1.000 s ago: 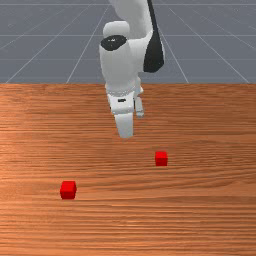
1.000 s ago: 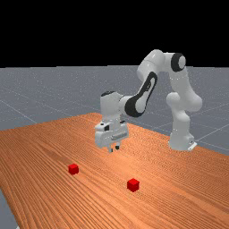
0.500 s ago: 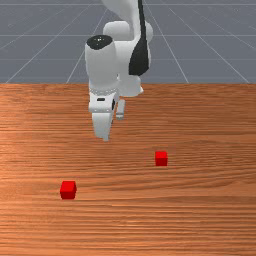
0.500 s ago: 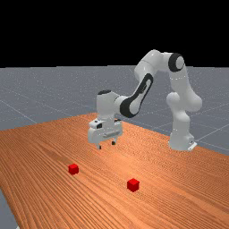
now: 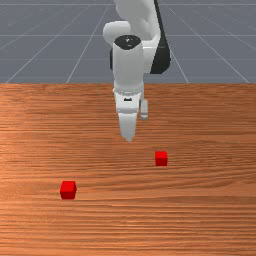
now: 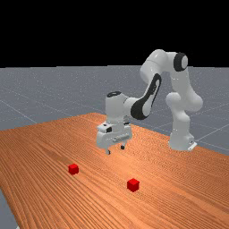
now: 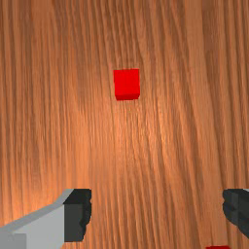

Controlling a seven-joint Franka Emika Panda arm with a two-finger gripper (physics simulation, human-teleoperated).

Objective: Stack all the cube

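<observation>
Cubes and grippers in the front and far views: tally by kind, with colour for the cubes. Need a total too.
Red cubes: 2 (front view's left cube, front view's right cube)
Two-finger gripper: 1
Total: 3

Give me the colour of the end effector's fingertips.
Dark grey fingertips, clearest in the wrist view.

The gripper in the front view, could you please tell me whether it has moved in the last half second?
Yes, the gripper has moved toward the front view's right, closer to the red cube on that view's right.
</observation>
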